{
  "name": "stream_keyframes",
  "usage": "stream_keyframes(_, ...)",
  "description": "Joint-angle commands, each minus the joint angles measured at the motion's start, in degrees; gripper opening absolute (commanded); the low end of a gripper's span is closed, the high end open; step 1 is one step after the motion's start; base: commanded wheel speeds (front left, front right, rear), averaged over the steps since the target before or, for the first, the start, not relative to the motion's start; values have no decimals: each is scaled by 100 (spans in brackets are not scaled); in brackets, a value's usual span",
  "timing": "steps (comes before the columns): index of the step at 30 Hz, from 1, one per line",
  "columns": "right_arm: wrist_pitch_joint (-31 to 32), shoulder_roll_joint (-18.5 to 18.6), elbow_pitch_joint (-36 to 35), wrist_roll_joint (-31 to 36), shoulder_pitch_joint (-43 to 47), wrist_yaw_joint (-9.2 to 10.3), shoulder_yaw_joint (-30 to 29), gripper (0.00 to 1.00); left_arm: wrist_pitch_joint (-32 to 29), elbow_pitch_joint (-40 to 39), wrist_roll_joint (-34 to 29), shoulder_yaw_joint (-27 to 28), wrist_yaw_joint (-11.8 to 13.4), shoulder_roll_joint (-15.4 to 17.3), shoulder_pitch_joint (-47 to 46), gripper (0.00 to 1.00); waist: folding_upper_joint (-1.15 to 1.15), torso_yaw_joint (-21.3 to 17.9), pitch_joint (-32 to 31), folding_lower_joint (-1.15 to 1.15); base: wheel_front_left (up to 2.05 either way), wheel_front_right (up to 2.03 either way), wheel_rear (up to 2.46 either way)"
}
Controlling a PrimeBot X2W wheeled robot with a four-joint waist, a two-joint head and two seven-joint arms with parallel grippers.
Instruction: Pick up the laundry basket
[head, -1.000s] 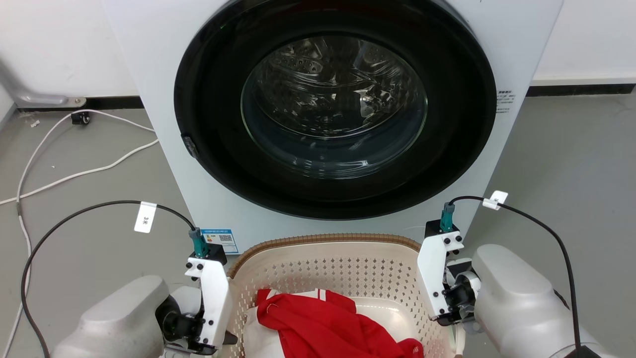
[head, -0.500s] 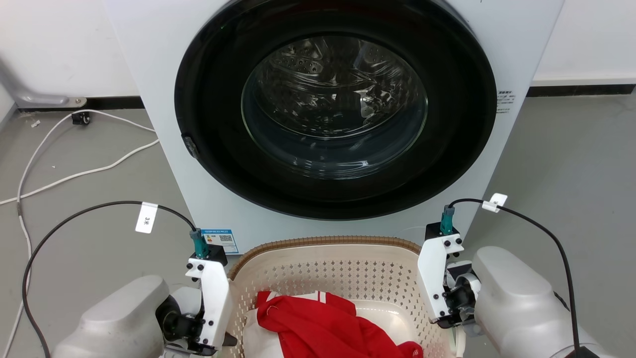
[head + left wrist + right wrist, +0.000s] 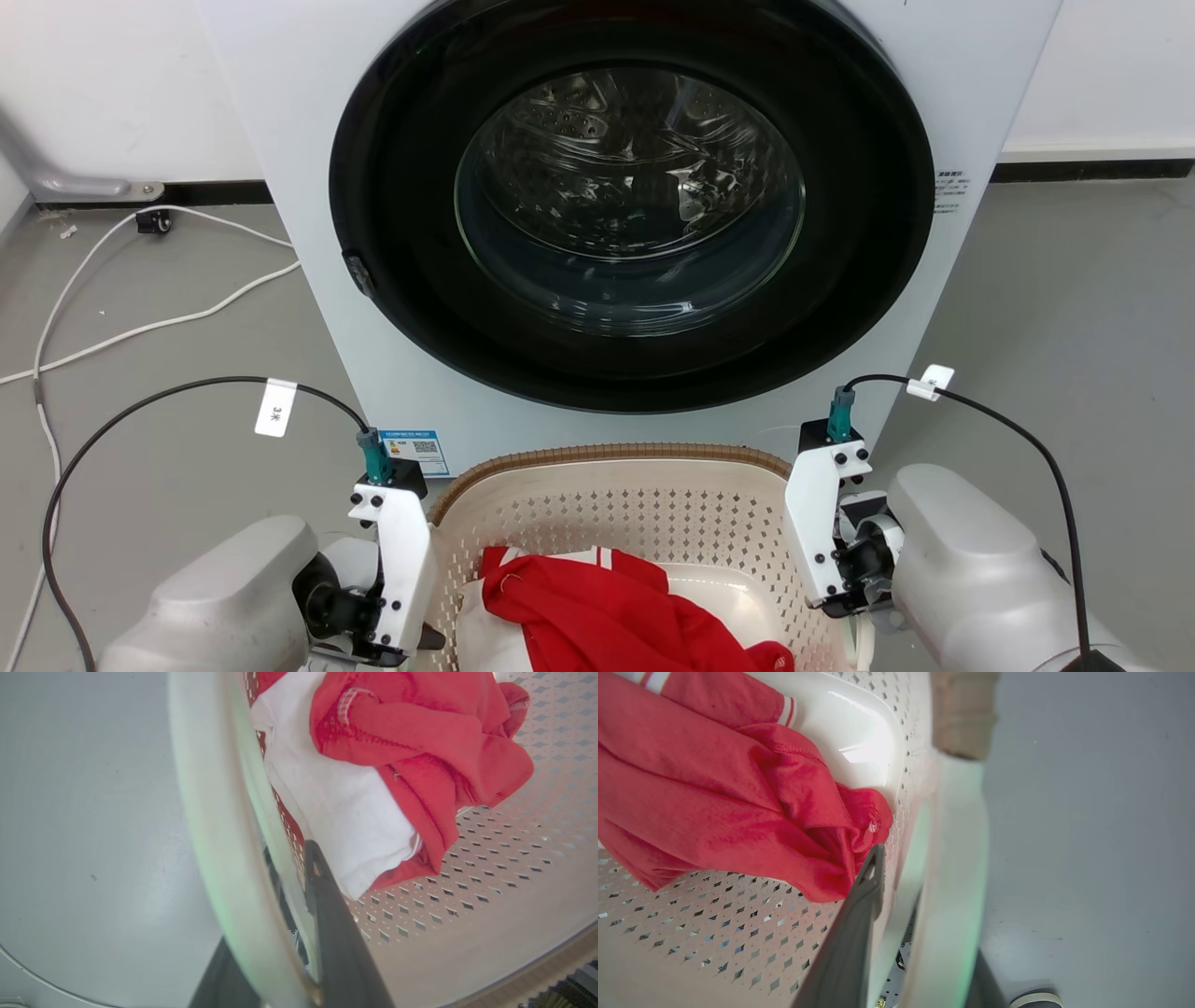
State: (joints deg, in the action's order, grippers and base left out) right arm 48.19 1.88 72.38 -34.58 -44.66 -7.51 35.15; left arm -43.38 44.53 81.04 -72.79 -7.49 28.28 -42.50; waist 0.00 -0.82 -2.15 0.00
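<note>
The laundry basket (image 3: pixel 607 454), cream with perforated walls and a brown woven-look rim, stands at the bottom centre of the head view, right in front of the washing machine. A red garment (image 3: pixel 607 607) and a white cloth (image 3: pixel 336 812) lie inside it. My left gripper (image 3: pixel 422 638) is at the basket's left side. In the left wrist view the left gripper (image 3: pixel 289 858) straddles the white handle (image 3: pixel 210 812), one finger inside the wall and one outside. My right gripper (image 3: pixel 854 618) holds the right side the same way: the right gripper (image 3: pixel 920 882) is clamped over the handle (image 3: pixel 957 858).
The washing machine (image 3: pixel 280 140), white with a round dark glass door (image 3: pixel 630 201) that is closed, stands close behind the basket. White cables (image 3: pixel 140 327) trail over the grey floor at the left. Bare floor lies on either side of the machine.
Hardly anything: in the head view the basket's rim and my right gripper sit a few pixels lower. Both grips on the handles are the same.
</note>
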Motion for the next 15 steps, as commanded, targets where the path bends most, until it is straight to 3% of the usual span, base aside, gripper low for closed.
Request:
stream_keyframes(1, -17, 182, 50, 16, -90, 4, 32, 0, -30, 105, -31, -34, 11, 158, 17, 0, 0, 2, -3, 0, 0, 0, 0)
stream_keyframes(15, -50, 182, 48, -112, -33, 4, 141, 0, -5, 164, -48, -40, 11, 126, 73, 0, 0, 6, -41, 0, 0, 0, 0)
